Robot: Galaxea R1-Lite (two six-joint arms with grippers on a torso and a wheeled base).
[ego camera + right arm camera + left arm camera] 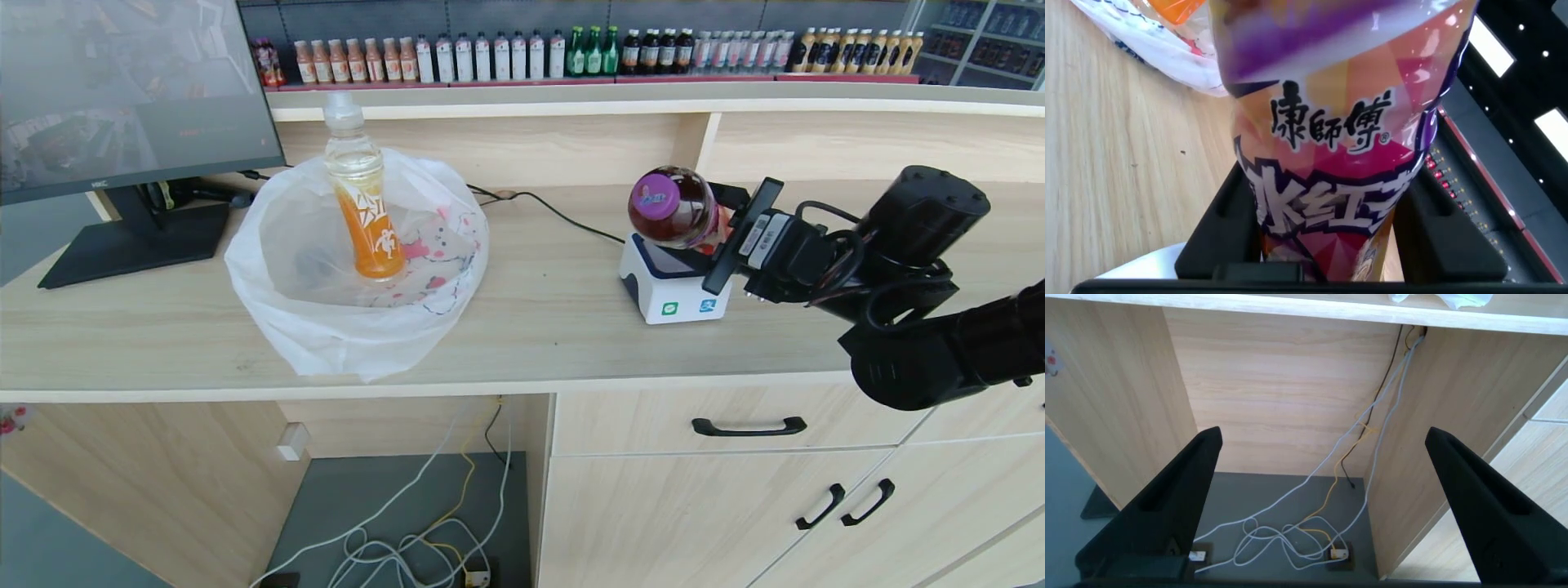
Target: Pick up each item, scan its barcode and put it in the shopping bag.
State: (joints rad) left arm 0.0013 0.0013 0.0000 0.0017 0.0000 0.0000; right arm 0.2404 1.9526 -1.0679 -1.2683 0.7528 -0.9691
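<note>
My right gripper (pixel 718 224) is shut on a dark drink bottle (pixel 673 207) with a purple cap, holding it on its side just above the white barcode scanner (pixel 669 294) on the counter. The right wrist view has the bottle's pink and purple label (pixel 1339 155) close up, with the scanner's white edge at the bottom left. An orange drink bottle (pixel 363 188) stands upright inside the open white shopping bag (pixel 359 327) at the counter's left middle. My left gripper (pixel 1323 506) hangs open below the counter, facing the cables on the floor.
A monitor (pixel 122 90) on a black stand sits at the counter's far left. A black cable (pixel 555 208) runs along the counter to the scanner. Drawers and cabinet doors (pixel 747 426) lie under the right half. A shelf of bottles (pixel 571 53) lines the back.
</note>
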